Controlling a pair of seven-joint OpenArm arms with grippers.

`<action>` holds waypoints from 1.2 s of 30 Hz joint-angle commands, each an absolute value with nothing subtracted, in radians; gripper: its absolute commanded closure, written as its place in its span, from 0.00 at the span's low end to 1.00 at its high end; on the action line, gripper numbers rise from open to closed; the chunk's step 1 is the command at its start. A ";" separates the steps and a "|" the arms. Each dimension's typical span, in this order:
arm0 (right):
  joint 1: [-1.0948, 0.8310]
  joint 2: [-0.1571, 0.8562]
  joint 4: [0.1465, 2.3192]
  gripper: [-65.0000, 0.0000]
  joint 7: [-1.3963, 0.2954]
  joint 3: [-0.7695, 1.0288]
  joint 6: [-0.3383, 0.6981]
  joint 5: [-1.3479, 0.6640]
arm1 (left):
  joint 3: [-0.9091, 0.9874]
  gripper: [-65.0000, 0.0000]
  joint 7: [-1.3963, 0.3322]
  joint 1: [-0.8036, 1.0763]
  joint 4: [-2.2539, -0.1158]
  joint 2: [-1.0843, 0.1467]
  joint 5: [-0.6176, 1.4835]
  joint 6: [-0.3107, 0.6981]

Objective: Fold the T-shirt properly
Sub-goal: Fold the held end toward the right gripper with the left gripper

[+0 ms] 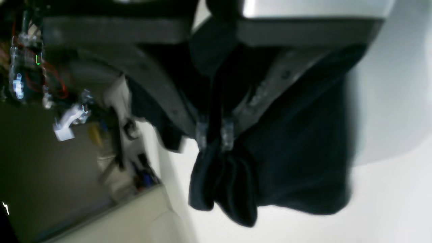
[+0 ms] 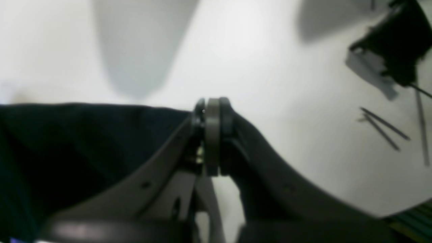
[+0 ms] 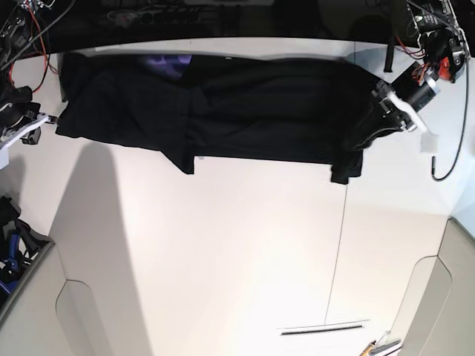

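Observation:
The black T-shirt (image 3: 245, 111) lies stretched in a wide band across the far part of the white table (image 3: 223, 245), with a bit of purple print (image 3: 167, 63) showing at its far edge. My left gripper (image 3: 361, 139) is at the shirt's right end. In the left wrist view it (image 1: 215, 135) is shut on a bunched fold of the shirt (image 1: 297, 152), which hangs below the fingertips. My right gripper (image 3: 52, 119) is at the shirt's left end. In the right wrist view it (image 2: 212, 113) is shut, with the shirt's edge (image 2: 84, 141) running into the fingertips.
A thin seam (image 3: 338, 245) runs down the table on the right. A dark strip (image 3: 323, 328) lies near the front edge. Thin rods (image 2: 383, 130) lie on the table in the right wrist view. Cables and electronics (image 3: 430, 30) sit at the far corners. A bin with clutter (image 3: 11, 252) stands at the left.

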State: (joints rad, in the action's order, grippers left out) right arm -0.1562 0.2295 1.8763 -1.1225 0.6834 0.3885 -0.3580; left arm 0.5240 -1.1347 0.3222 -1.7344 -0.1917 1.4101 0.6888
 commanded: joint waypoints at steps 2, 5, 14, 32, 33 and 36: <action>-0.157 0.250 1.892 1.00 -1.100 0.689 0.388 -0.367 | 0.459 1.00 -1.098 0.316 -1.763 -0.183 1.406 0.698; -0.170 0.249 1.892 1.00 -1.100 0.689 0.388 -0.367 | 0.353 1.00 -1.072 0.315 -1.762 -0.154 1.345 0.698; -0.178 0.249 1.892 1.00 -1.100 0.689 0.387 -0.385 | 0.159 1.00 -1.011 0.297 -1.762 -0.113 1.211 0.698; -0.178 0.249 1.892 1.00 -1.095 0.689 0.388 -0.430 | 0.133 0.50 -1.020 0.297 -1.840 -0.112 1.246 0.698; -0.178 0.249 1.892 1.00 -1.095 0.689 0.388 -0.430 | 0.146 0.50 -1.034 0.297 -1.879 -0.116 1.245 0.698; -0.178 0.249 1.892 1.00 -1.095 0.689 0.388 -0.430 | 0.214 0.50 -1.063 0.297 -2.005 -0.138 1.191 0.698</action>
State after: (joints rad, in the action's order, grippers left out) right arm -0.1833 0.2329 1.8763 -1.1183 0.6834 0.3882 -0.4213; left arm 0.2092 -1.0775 0.3016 -1.9907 -0.1280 1.1744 0.6888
